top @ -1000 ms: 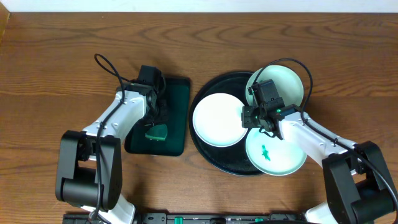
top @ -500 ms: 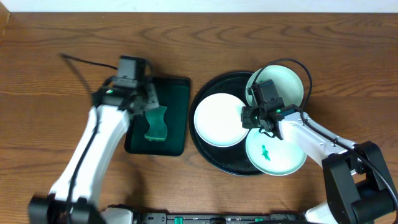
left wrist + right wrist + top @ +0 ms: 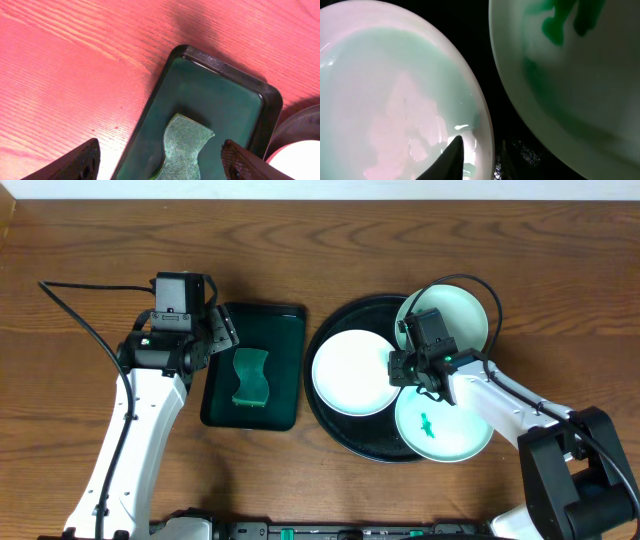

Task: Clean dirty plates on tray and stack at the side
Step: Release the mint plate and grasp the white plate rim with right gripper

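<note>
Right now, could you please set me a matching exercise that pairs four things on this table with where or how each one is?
Things:
1. sponge
2. green-smeared plate
3. white plate
4. left gripper

Places or states:
A. on the left part of the black tray
B. open, holding nothing
C. lying in the green tray
D. at the front right of the black tray

Pairs: 1-C, 2-D, 3-A, 4-B

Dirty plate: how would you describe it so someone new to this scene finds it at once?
On the right of the table sits a large round black tray holding three pale plates. Take the plate nearest the robot, at its lower right. It shows a small green smear.
</note>
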`<state>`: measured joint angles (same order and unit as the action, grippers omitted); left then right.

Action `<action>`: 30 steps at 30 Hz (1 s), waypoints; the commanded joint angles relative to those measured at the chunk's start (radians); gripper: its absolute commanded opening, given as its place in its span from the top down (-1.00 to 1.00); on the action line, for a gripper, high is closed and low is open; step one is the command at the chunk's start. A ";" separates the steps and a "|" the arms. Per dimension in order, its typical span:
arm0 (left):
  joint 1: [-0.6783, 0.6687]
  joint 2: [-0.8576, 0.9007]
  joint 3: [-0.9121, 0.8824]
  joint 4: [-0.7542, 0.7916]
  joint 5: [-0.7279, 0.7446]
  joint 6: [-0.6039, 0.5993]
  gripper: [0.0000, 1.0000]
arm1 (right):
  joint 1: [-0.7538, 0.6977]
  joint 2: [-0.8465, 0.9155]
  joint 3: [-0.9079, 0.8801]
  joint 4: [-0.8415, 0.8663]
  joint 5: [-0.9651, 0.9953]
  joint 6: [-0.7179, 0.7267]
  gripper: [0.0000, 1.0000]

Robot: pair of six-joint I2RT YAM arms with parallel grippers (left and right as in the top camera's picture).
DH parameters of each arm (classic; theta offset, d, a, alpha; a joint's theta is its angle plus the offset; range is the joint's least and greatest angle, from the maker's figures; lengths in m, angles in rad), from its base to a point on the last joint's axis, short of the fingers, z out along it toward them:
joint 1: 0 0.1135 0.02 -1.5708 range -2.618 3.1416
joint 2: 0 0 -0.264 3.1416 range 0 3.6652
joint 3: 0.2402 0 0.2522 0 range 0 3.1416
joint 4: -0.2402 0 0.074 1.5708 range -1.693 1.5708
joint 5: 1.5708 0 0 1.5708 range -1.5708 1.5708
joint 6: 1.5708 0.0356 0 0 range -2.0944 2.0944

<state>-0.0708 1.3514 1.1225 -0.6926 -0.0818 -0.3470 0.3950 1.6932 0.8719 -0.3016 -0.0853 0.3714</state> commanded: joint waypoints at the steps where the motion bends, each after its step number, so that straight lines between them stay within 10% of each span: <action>1: 0.002 0.001 0.009 -0.003 -0.016 -0.006 -0.55 | 0.013 -0.005 -0.014 0.001 0.010 -0.005 0.51; 23: 0.002 0.001 0.009 -0.003 -0.016 -0.006 -0.56 | 0.013 0.035 -0.066 0.098 0.009 -0.004 0.56; 30: 0.002 0.001 0.009 -0.003 -0.016 -0.006 -0.57 | 0.011 0.039 -0.064 0.113 0.009 0.022 0.97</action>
<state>-0.0708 1.3514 1.1225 -0.6926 -0.0818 -0.3470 0.3950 1.7119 0.8150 -0.1902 -0.0776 0.3866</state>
